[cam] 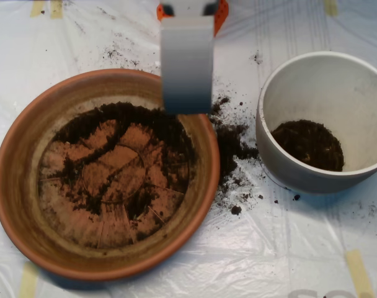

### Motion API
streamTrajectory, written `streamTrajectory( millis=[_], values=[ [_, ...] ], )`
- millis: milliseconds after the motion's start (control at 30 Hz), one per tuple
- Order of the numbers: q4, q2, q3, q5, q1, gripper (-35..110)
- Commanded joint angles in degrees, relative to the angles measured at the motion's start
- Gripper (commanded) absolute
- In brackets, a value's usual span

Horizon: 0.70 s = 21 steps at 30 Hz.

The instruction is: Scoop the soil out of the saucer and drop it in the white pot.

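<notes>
**Inspector:** Start with the soil [123,155]. Condition?

**Assistant:** Dark, loose and crumbly. It lies thin and patchy in the saucer [15,180], thickest from 10 to 2 o'clock of the floor, with streaks trailing toward the centre. Bare clay shows through across much of the lower half.

**Inspector:** The saucer itself?

**Assistant:** Round, shallow, matte orange-brown terracotta with a raised rim. Faint concentric and radial scrape marks on the floor, dusted with fine crumbs.

**Inspector:** Position of the gripper?

**Assistant:** The gripper [186,68] is a smooth grey rectangular form, blurred, hanging over the saucer's rim at about 1 o'clock. Its lower edge overlaps the thickest soil band. An orange fitting [222,13] shows behind its top. Whether its halves are apart or together, I cannot tell from above.

**Inspector:** The white pot [300,87]?

**Assistant:** At 3 o'clock of the saucer, near but apart from it. Round, deep, glossy white inside, grey outside, with a dark mound of soil on its floor.

**Inspector:** Anything between them?

**Assistant:** Spilled soil [229,143] lies on the wrinkled clear plastic sheet [269,248] between saucer and pot, with stray crumbs at 12 o'clock. Strips of yellowish tape [360,272] hold the sheet.
</notes>
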Motion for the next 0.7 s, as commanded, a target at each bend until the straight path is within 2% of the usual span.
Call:
streamTrajectory(
  millis=[0,267,500,667],
  values=[
    [-5.98,4.66,9.4,0.44,6.24,40],
    [-19.42,1.93,30.67,-4.39,11.95,42],
    [-21.53,-8.35,31.55,-6.59,12.13,49],
    [-20.04,-17.93,26.1,-7.03,11.78,51]
  ],
)
